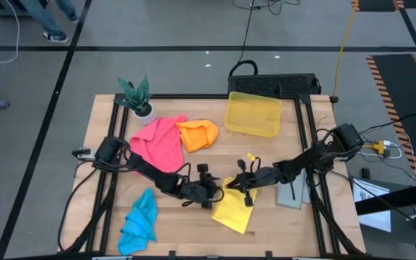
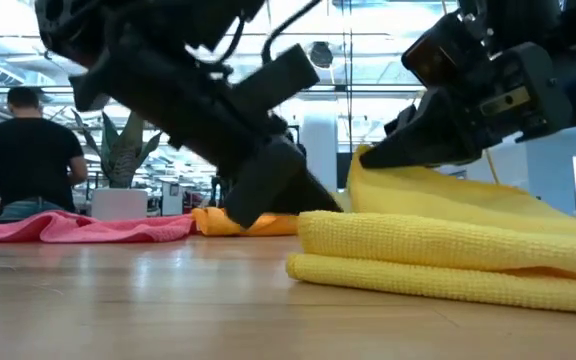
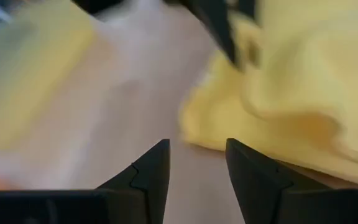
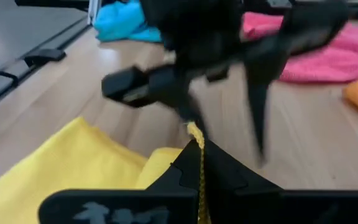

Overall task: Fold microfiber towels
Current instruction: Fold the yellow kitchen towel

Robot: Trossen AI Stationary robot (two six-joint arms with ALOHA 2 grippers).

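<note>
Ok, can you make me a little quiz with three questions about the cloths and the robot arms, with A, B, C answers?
1. Where is the blue towel?
A. Inside the yellow bin
B. On the table near the front edge on the left arm's side
C. Under the plant

2. How many cloths lie on the table?
A. Two
B. Five
C. Eight

3. What is the right end effector doing?
A. Shut on the yellow towel
B. Open above the pink towel
C. Holding the plant

Answers:
1. B: the high view shows it by itself at the front, on the left.
2. B: pink towel, orange towel, yellow, blue and grey towel are all there.
3. A: the right wrist view shows yellow cloth pinched between its shut fingers, while the left end effector is open and empty next to it.
</note>
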